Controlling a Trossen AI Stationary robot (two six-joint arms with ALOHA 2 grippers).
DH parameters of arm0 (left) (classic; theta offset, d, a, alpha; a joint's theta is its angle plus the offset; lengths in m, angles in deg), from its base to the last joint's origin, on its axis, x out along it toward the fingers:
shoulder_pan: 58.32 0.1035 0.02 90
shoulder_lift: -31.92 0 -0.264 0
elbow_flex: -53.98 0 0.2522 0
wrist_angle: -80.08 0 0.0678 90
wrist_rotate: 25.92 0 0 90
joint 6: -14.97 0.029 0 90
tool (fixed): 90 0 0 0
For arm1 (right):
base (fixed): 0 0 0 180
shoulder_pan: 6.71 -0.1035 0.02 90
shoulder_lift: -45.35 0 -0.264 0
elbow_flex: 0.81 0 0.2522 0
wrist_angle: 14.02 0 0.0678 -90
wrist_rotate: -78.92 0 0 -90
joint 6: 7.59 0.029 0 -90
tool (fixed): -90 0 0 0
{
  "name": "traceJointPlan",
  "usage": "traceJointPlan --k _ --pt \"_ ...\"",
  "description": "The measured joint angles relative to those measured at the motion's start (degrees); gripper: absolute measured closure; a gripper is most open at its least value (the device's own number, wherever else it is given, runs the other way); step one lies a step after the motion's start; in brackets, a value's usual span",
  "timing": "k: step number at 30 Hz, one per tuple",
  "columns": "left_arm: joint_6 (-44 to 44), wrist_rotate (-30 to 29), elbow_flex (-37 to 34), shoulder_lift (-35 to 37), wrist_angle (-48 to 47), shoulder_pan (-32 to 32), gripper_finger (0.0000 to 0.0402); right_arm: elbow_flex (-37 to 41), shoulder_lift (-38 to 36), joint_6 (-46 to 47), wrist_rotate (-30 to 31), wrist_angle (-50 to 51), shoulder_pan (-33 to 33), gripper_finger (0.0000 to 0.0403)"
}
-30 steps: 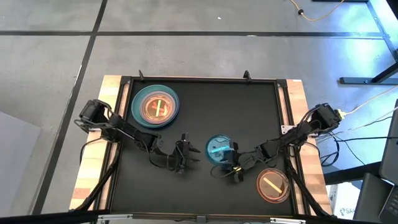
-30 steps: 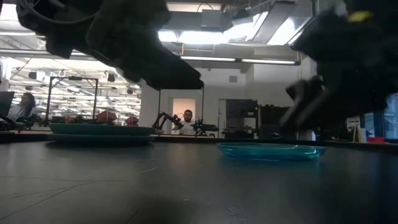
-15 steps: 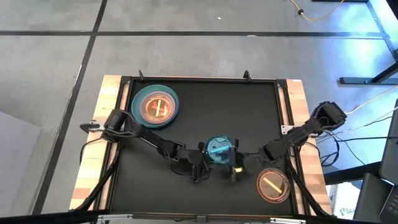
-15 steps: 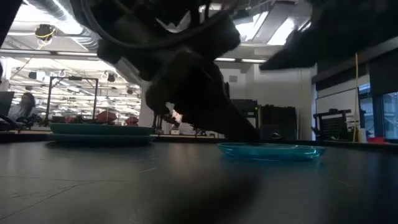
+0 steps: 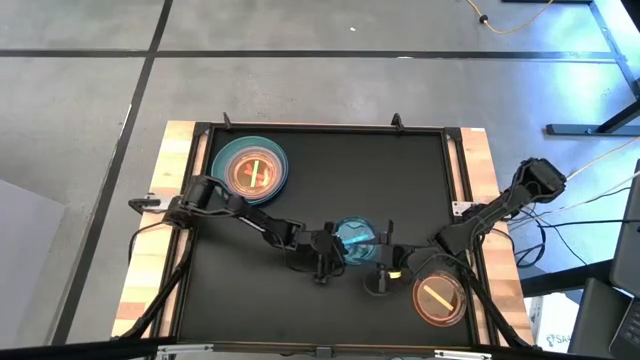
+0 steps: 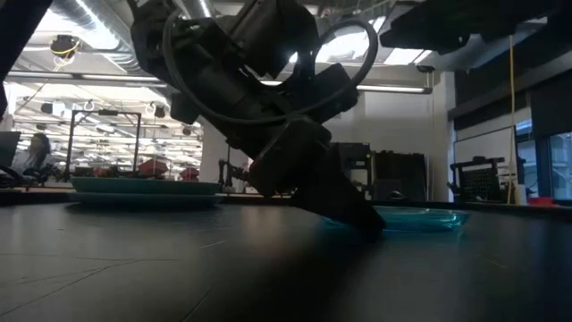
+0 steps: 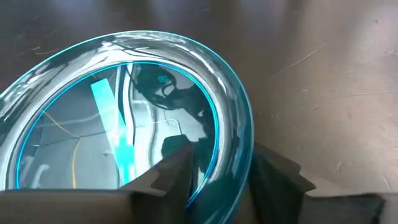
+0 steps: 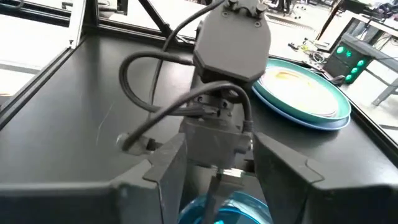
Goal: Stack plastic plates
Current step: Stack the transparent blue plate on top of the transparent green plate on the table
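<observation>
A small translucent blue plate [image 5: 355, 238] [image 6: 420, 217] lies flat on the black mat. My left gripper [image 5: 328, 248] [image 7: 221, 160] is open and tipped down at the plate's left rim, one finger inside the plate and one outside. Its fingertips reach the mat in the low view. My right gripper [image 5: 384, 272] [image 8: 221, 149] is open, raised above the mat just right of the blue plate [image 8: 224, 213]. A stack [image 5: 250, 170] [image 8: 305, 93] of large blue and teal plates with an orange plate on top rests at the far left. A lone orange plate [image 5: 440, 297] lies at the near right. My left gripper straddles the blue plate's left rim [image 7: 239, 155], slanting down from the table's left, one finger [image 7: 171, 177] over the plate's inside and the other [image 7: 273, 180] outside. The plate lies flat on the mat. I cannot tell whether the fingers touch the rim.
The mat sits in a raised black frame [image 5: 330, 128] with wooden table edges [image 5: 150, 270] on both sides. Bare mat [image 5: 370, 180] lies between the stack and the right side. The two arms stand close together around the blue plate.
My left gripper has swung toward the table's right, from left of the blue plate to its rim, and come down until its fingertips are at the mat. My right gripper has risen and drawn back slightly toward the near right. The plate has stayed put.
</observation>
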Motion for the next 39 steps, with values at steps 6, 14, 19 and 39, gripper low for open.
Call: traceJointPlan --k 6,14,19,39 --pt "0.0 -0.3 0.0 -0.1 0.0 -0.1 0.0322 0.0 0.0 0.0 0.0 0.5 0.0 0.0223" --pt "-0.1 -1.0 0.0 0.0 0.0 0.0 0.0396 0.0 0.0 0.9 2.1 0.4 0.0 0.0223" --pt "0.1 -5.0 -0.1 1.6 -1.8 -1.1 0.0394 0.0 0.0 1.2 5.5 0.4 -0.3 0.0223" --pt "-2.1 -22.3 -10.0 27.0 -23.2 -4.3 0.0397 0.0 -0.2 1.4 13.9 4.1 -3.7 0.0223"
